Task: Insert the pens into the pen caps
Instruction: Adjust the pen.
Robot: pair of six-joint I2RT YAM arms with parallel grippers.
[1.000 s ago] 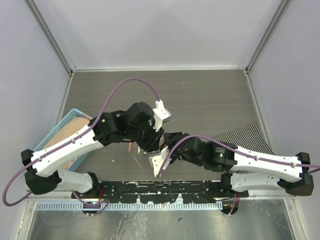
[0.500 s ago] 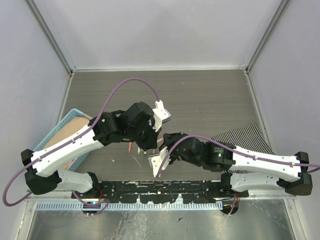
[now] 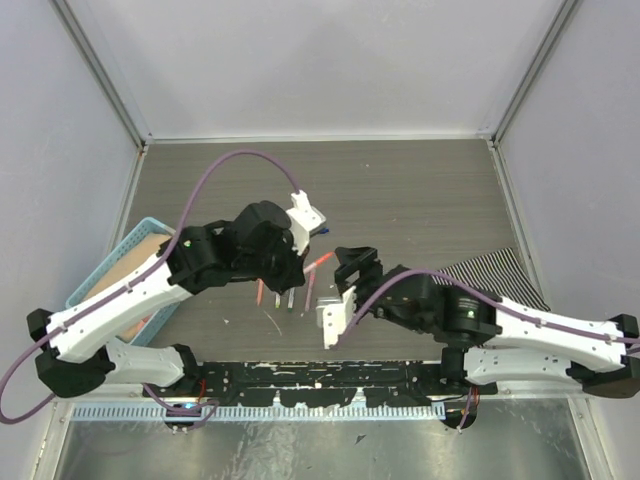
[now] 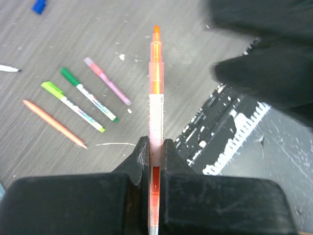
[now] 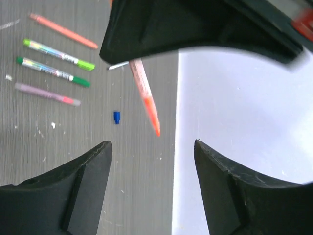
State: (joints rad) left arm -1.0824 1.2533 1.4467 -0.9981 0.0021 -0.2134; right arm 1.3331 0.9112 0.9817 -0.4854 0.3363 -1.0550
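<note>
My left gripper [image 4: 155,147] is shut on an orange-ended pen [image 4: 155,98] that sticks straight out ahead of its jaws, above the table. From above, this pen [image 3: 318,262] points right toward my right gripper [image 3: 352,262]. The right gripper [image 5: 151,147] stands open and empty, a short way off the pen's tip [image 5: 155,128]. Several pens lie side by side on the table: an orange one [image 4: 54,124], a light-green one [image 4: 73,106], a green one [image 4: 88,94] and a pink one [image 4: 106,81]. A blue pen cap [image 5: 117,117] lies alone beyond them.
A light-blue basket [image 3: 100,285] sits at the table's left edge. A black-and-white striped cloth [image 3: 490,275] lies at the right. The black base rail [image 3: 320,375] runs along the near edge. White walls enclose the table.
The right gripper has opened and drawn back to the right from where both grippers met. The left gripper has shut on the orange-ended pen and carried it slightly left and up.
</note>
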